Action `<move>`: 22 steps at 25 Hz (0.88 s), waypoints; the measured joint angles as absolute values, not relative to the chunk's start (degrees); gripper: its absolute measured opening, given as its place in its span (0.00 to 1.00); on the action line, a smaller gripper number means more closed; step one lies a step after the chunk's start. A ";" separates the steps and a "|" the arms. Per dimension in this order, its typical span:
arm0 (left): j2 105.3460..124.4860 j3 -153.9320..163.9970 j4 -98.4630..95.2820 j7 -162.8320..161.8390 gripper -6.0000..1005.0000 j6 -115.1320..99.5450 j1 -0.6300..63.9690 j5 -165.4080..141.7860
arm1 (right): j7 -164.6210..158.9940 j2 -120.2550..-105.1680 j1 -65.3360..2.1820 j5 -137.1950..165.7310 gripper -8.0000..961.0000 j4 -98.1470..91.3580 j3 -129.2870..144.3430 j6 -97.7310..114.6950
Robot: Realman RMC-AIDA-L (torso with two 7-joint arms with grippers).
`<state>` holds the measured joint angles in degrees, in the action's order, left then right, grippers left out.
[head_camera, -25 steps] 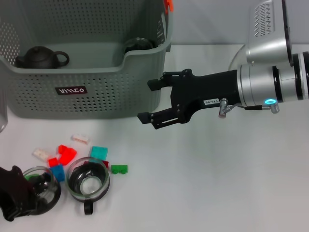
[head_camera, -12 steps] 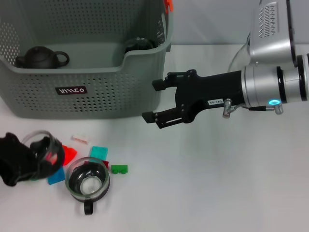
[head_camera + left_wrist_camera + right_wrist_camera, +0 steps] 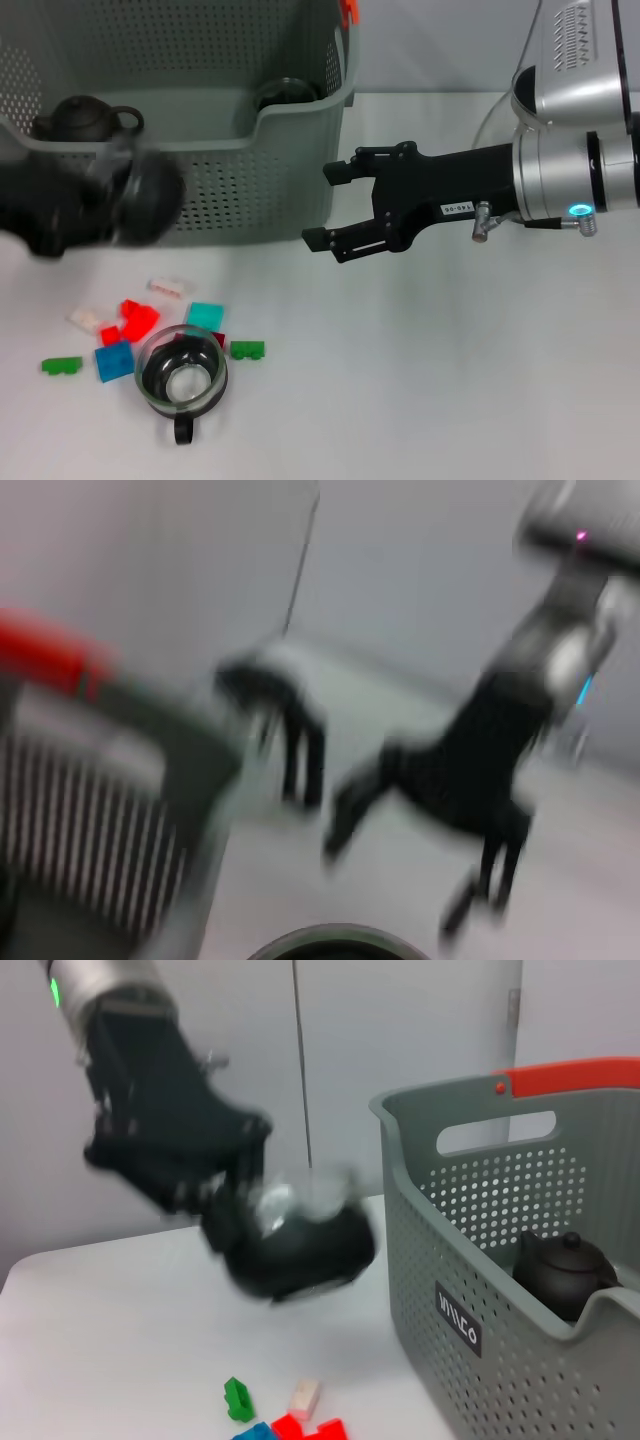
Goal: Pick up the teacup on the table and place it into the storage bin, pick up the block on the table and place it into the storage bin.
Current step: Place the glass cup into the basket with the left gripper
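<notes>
Left pincer [image 3: 120, 200] grips a teacup [image 3: 150, 197] off the counter [image 3: 450, 380], before the bin [image 3: 230, 190].
Right pincer [image 3: 335, 210] hangs open beside the bin's right wall.

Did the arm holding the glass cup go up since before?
Yes. The left gripper with its teacup rose from beside the blocks to the storage bin front wall.
</notes>
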<state>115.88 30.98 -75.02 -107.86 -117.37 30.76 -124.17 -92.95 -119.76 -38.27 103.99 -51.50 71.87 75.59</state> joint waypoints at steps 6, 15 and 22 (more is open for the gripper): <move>113.47 29.60 -71.37 -110.23 0.05 -111.38 37.34 -118.76 | -93.48 -119.78 -38.29 103.98 0.96 -51.49 71.47 76.65; 109.07 40.17 -54.36 -115.13 0.05 -81.97 46.74 -124.90 | -93.59 -119.94 -37.96 103.97 0.96 -51.24 70.57 77.53; 110.04 45.85 -41.49 -115.43 0.05 -64.46 52.79 -131.83 | -93.68 -119.97 -38.37 103.97 0.96 -50.75 70.50 77.48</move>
